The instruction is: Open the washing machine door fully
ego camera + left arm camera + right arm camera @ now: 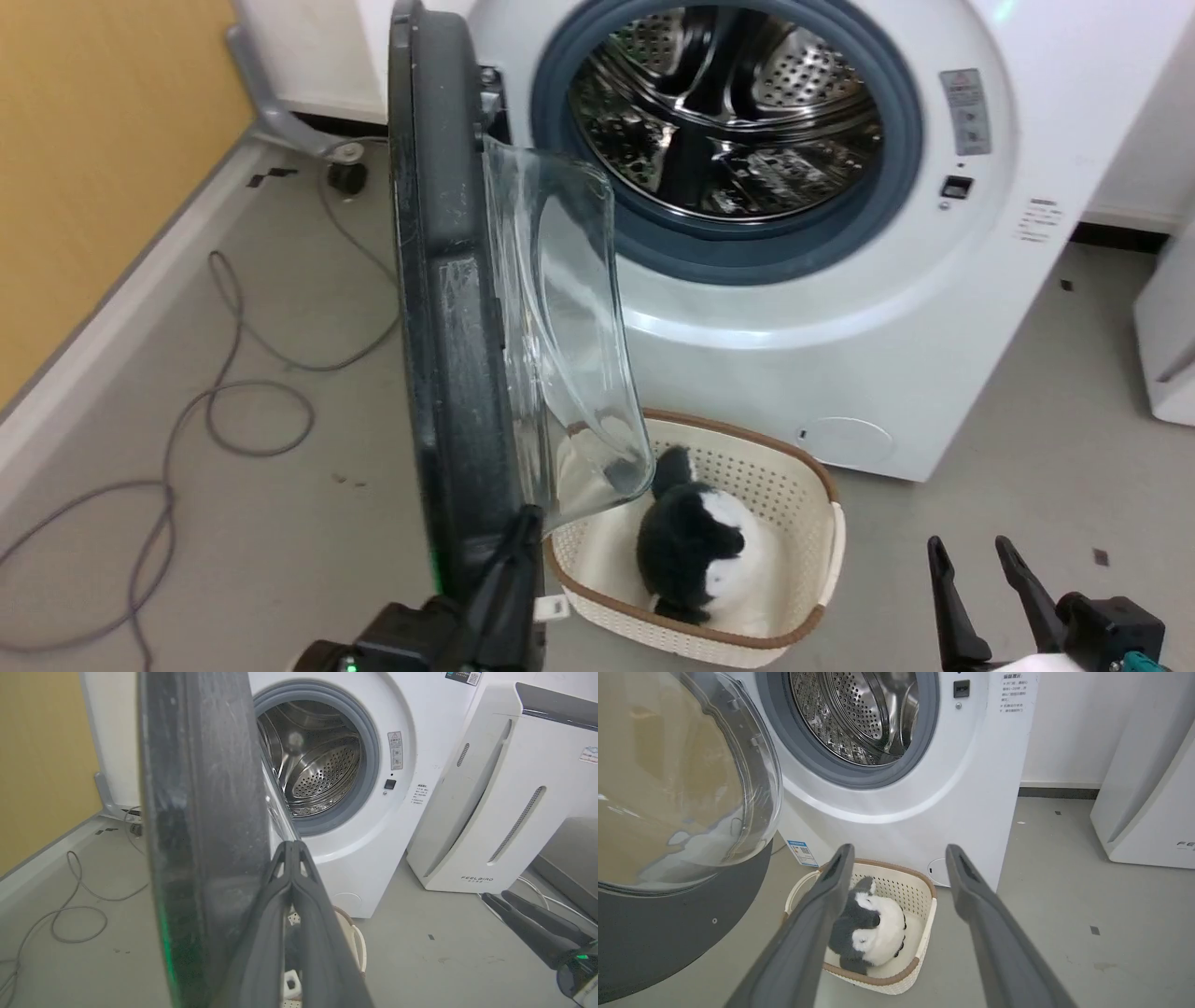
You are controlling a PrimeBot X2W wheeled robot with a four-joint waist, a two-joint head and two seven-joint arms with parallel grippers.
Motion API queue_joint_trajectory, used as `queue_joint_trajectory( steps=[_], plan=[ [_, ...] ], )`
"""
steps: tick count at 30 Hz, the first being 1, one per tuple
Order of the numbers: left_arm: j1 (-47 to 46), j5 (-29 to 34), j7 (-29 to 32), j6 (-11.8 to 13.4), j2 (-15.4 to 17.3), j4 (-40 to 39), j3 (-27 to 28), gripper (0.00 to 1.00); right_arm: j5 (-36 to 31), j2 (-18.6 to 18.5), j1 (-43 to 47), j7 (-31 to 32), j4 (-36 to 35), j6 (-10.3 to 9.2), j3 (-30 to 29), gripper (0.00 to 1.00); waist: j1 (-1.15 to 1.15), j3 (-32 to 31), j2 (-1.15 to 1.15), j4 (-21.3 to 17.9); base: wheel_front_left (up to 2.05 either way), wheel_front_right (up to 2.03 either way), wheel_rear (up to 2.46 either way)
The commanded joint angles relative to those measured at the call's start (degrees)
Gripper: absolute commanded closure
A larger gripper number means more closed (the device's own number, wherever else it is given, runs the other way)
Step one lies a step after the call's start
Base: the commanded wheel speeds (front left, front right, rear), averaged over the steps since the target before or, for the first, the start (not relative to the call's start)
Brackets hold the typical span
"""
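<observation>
The white washing machine (840,308) stands ahead with its steel drum (728,112) exposed. The washing machine door (439,308) is swung out on its left hinge and faces me edge-on, its black rim upright and the clear glass bowl (560,327) bulging to the right. My left gripper (528,523) is shut, its fingers pressed together and lying against the inner side of the door's lower rim; in the left wrist view the left gripper (292,847) sits just right of the door (201,812). My right gripper (971,551) is open and holds nothing, low at the right.
A cream basket (822,485) with a black-and-white plush toy (695,541) sits on the floor under the door's glass. Grey cables (233,373) loop by the yellow wall (93,140). A white FEELBIRD appliance (490,812) stands right of the washer.
</observation>
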Motion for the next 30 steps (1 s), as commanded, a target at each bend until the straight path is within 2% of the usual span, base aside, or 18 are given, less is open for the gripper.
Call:
queue_joint_trajectory(
  steps=[1, 10, 17, 25, 30],
  plan=[
    [1.1, 0.34, 0.39, 1.01, 0.95, 0.31, 1.41, 1.0, 0.55, 0.17, 0.43, 0.15, 0.08, 0.03, 0.13, 0.0, 0.0, 0.09, 0.0, 1.06, 0.0, 0.0, 0.0],
    [1.55, -0.04, -0.31, 4.13, 2.8, 0.78, 6.9, 1.0, 1.05, 0.17, 0.02, 0.26, 0.69, 0.03, 0.04, 0.0, 0.0, 0.61, 0.0, 3.13, 0.0, 0.0, 0.0],
    [0.31, -2.3, -2.28, 4.92, 5.71, 3.23, 14.18, 1.0, 1.44, 0.17, -0.88, 0.34, 1.17, 0.03, 0.51, 0.0, 0.0, 1.36, 0.0, 2.56, 0.0, 0.0, 0.0],
    [-1.47, -7.43, -5.44, 4.41, 8.08, 8.06, 23.25, 1.0, 1.44, 0.17, -1.23, 0.4, 1.54, 0.03, 0.3, 0.0, 0.0, 2.55, 0.0, 1.25, 0.0, 0.0, 0.0],
    [-4.06, -12.21, -8.37, 2.12, 9.39, 13.86, 29.42, 1.0, 1.01, 0.17, -1.98, 0.8, 1.31, 0.03, 0.05, 0.0, 0.0, 3.58, 0.0, 0.6, 0.0, 0.0, 0.0]
  ],
)
